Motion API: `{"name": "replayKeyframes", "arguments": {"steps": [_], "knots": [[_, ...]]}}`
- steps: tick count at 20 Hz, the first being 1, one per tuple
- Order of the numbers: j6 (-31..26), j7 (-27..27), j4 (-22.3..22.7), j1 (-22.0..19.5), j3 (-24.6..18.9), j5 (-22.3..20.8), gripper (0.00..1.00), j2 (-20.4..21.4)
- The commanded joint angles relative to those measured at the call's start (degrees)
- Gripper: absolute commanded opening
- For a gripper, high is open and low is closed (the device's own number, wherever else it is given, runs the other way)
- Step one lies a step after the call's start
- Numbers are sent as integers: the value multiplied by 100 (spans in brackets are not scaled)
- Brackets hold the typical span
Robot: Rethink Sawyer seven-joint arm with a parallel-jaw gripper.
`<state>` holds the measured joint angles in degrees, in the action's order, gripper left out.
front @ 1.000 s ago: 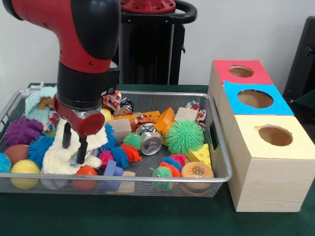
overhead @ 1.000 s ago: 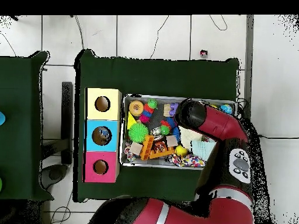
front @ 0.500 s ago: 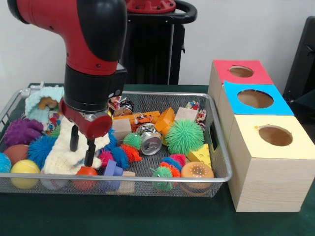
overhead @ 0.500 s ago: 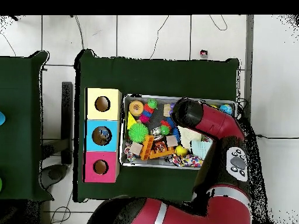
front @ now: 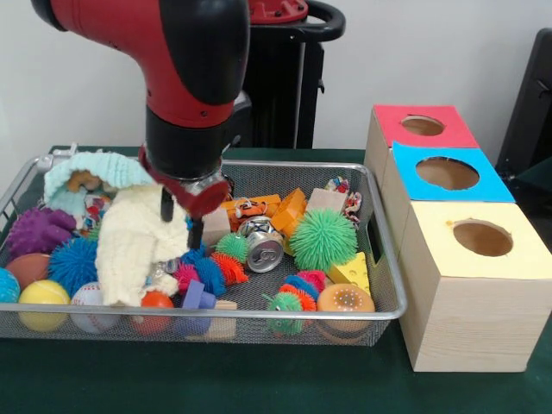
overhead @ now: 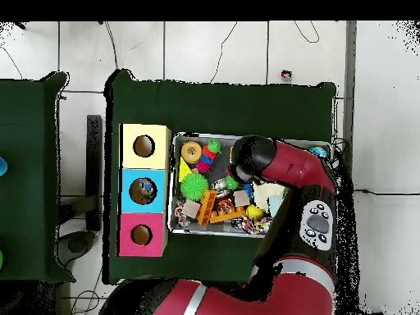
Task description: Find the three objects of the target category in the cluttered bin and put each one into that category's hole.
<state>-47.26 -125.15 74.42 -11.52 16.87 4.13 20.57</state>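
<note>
Tool: from my station I see the tool (front: 179,220) open at a cream knitted cloth (front: 138,241), its two dark fingers (front: 196,233) apart by the cloth's upper right edge.
Cloth: the cream knitted cloth lies on the toys in the left half of the wire bin (front: 379,259).
Arm: in my overhead view the red arm (overhead: 287,168) covers the bin's middle, so I cannot see the tool there.
Bin contents, left: a purple spiky toy (front: 36,230), a blue spiky ball (front: 71,261), a yellow ball (front: 43,302), a white baseball (front: 89,299) and a light blue knitted hat (front: 90,168) at the back.
Bin contents, middle: a crushed can (front: 263,246) lies just beside a large green spiky ball (front: 323,239); orange blocks (front: 280,210) sit behind them.
Bin contents, front: a doughnut toy (front: 345,299) rests by the front wall, with a yellow cheese wedge (front: 351,272) just behind it.
Sorting boxes: a yellow-topped box (front: 479,285), a blue-topped box (front: 444,177) and a red-topped box (front: 420,129) stand in a row beside the bin on the green desk (front: 259,379), each with a round hole on top.
Blue box hole: looking down, I see something lying inside the blue-topped box, too small to tell what.
</note>
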Motion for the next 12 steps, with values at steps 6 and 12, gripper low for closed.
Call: {"name": "replayKeyframes", "arguments": {"steps": [6,12], "knots": [[-1115,-433,-73,161,191,-749,100,-670],[219,-890,73,156,219,-800,100,-774]]}}
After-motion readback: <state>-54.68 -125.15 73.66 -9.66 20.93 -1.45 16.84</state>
